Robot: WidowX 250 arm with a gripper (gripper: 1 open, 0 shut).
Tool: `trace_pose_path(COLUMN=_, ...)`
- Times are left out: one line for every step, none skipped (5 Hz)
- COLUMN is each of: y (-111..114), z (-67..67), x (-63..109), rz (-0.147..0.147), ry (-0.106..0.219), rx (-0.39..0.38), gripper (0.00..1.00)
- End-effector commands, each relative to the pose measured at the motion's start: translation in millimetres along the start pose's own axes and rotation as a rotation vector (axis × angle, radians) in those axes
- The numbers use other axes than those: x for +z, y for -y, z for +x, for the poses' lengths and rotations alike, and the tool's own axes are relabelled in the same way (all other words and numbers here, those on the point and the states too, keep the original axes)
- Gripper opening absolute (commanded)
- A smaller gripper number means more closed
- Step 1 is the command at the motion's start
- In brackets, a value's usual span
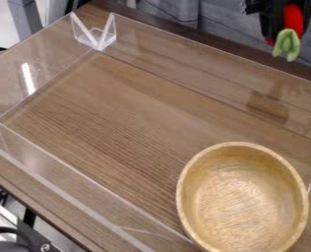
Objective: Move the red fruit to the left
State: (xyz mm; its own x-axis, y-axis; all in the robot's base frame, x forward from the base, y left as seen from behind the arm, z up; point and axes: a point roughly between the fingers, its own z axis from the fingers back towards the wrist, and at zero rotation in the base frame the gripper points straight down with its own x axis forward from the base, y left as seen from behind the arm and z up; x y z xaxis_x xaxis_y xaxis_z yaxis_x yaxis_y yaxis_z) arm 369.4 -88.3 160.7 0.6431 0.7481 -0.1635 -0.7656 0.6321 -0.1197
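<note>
The red fruit point(295, 18) hangs at the top right of the camera view, its red body between my gripper's dark fingers and its green leafy cap point(288, 43) dangling below. My gripper point(287, 12) is shut on it, high above the far right corner of the wooden table point(132, 118). Most of the gripper is cut off by the top edge of the view.
A wooden bowl point(242, 198) stands at the front right of the table. Clear acrylic walls point(40, 59) fence the tabletop, with a clear bracket point(95, 31) at the far left corner. Grey equipment stands behind the far wall.
</note>
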Motion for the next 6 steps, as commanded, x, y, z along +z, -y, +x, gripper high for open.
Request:
trace_pose_path(y=0, z=-2.4, x=7.4, rz=-0.039, ry=0.021, rx=0.012, gripper=0.0)
trace_pose_path(y=-1, z=-4.0, x=8.2, rz=-0.032, ry=0.011, rx=0.006, gripper=0.0)
trace_pose_path(y=-5, z=-7.0, x=11.5, rz=-0.028, ry=0.0, rx=0.001, gripper=0.0)
trace_pose_path(y=-11, z=-10.3, x=14.3, rz=-0.025, ry=-0.01, rx=-0.001, gripper=0.0)
trace_pose_path(y=-17, z=-14.2, x=20.3, rz=-0.028, ry=-0.019, rx=-0.005, gripper=0.0)
trace_pose_path(y=-23, z=-9.1, x=20.7, rz=-0.028, ry=-0.032, rx=-0.04, gripper=0.0)
